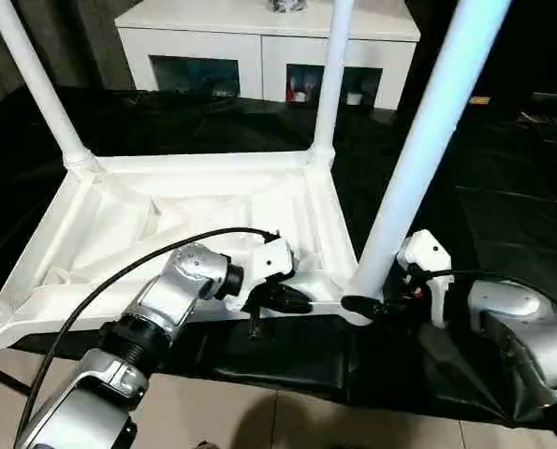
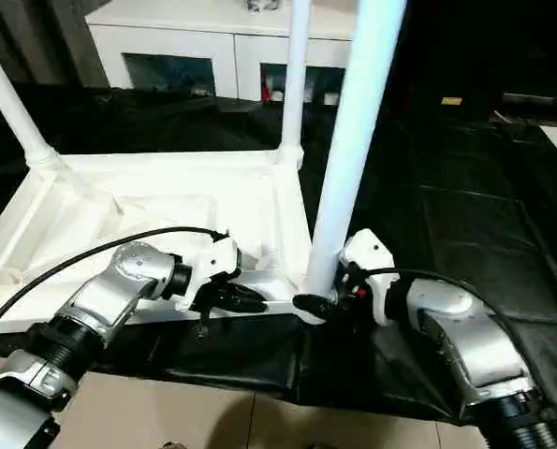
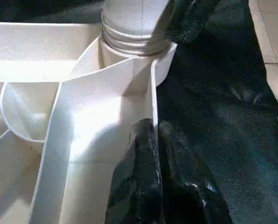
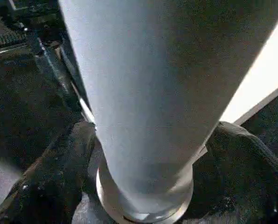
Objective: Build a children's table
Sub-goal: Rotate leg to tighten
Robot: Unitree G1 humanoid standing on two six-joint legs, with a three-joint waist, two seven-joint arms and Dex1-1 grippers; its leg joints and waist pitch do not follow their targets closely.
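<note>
While the near leg (image 1: 418,159) sits in its corner socket (image 3: 129,51), right gripper (image 4: 143,154) apparently straddles it; left gripper (image 3: 153,140) clenched.

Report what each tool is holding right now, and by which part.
Left tool: shut on the tabletop's near rim wall, beside the corner socket. Right tool: fingers wide around the base of the near right leg; a firm grip cannot be told.

Left gripper (image 1: 292,301) fingers pressed together, arm reaching forward; right gripper (image 4: 143,186) fingers spread wide, forearm angled inward.
</note>
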